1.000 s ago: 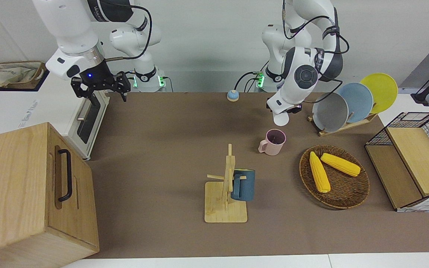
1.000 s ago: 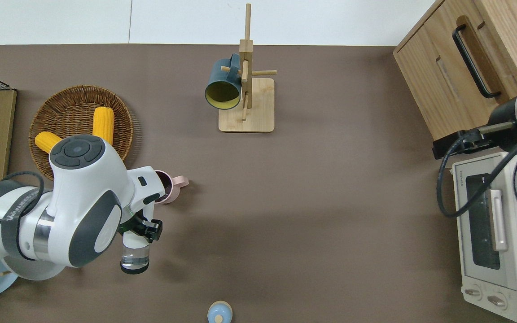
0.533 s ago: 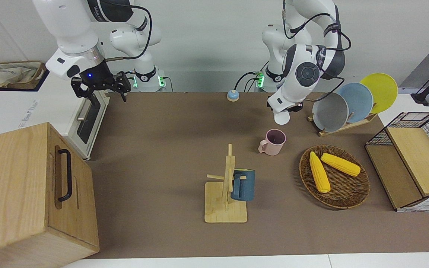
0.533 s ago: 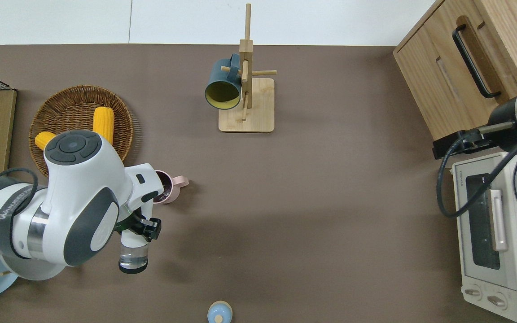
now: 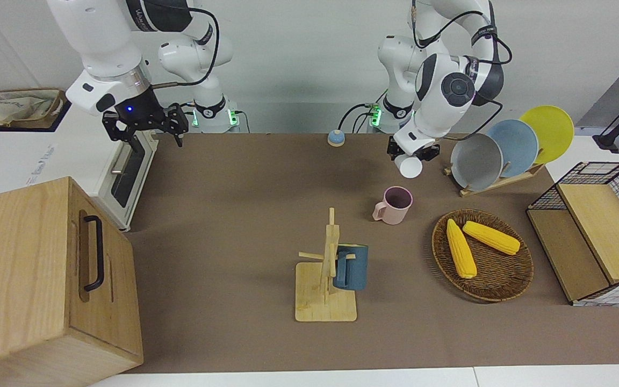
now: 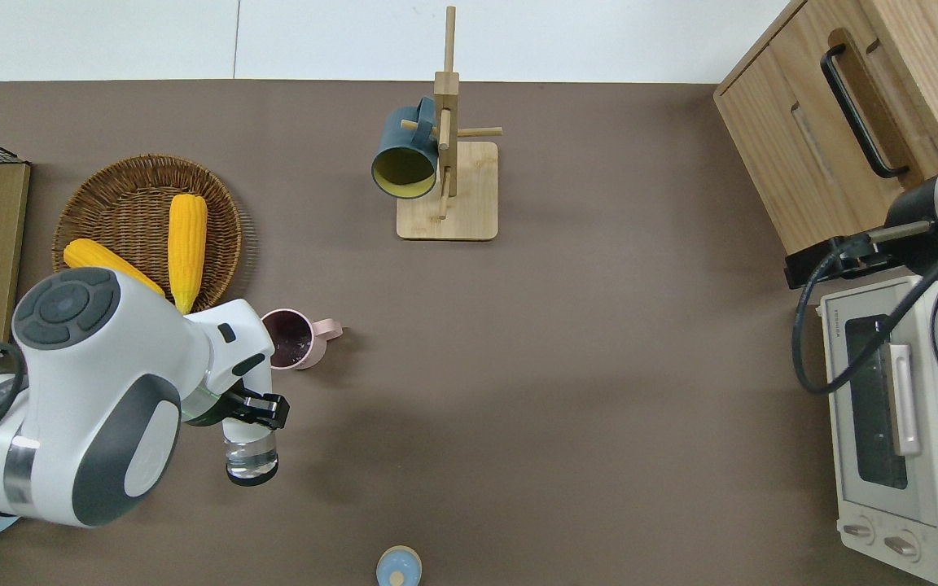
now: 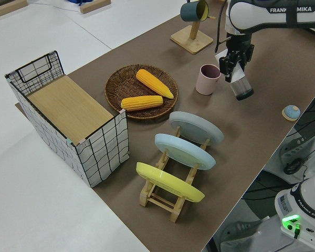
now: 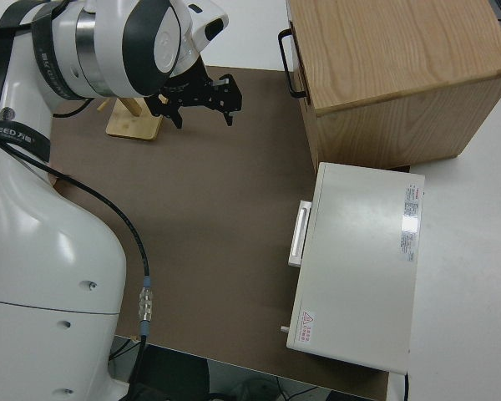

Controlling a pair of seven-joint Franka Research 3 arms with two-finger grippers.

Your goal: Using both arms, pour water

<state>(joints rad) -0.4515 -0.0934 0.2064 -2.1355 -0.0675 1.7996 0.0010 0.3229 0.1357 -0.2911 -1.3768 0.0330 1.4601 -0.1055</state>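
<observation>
Left claw grips a tilted container near the pink mug.

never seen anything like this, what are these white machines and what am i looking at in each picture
They are two white jointed robot arms at a brown table, each ending in a black two-finger gripper. One picture faces the robots from across the table, one looks straight down, and two look from the table's ends.

The left gripper holds a white-and-clear container, lifted over bare table just nearer the robots than a pink mug. The right arm is parked, its gripper open.

Also on the table: a basket with two corn cobs, a blue mug hanging on a wooden stand, three plates in a rack, a toaster oven and a wooden cabinet.
</observation>
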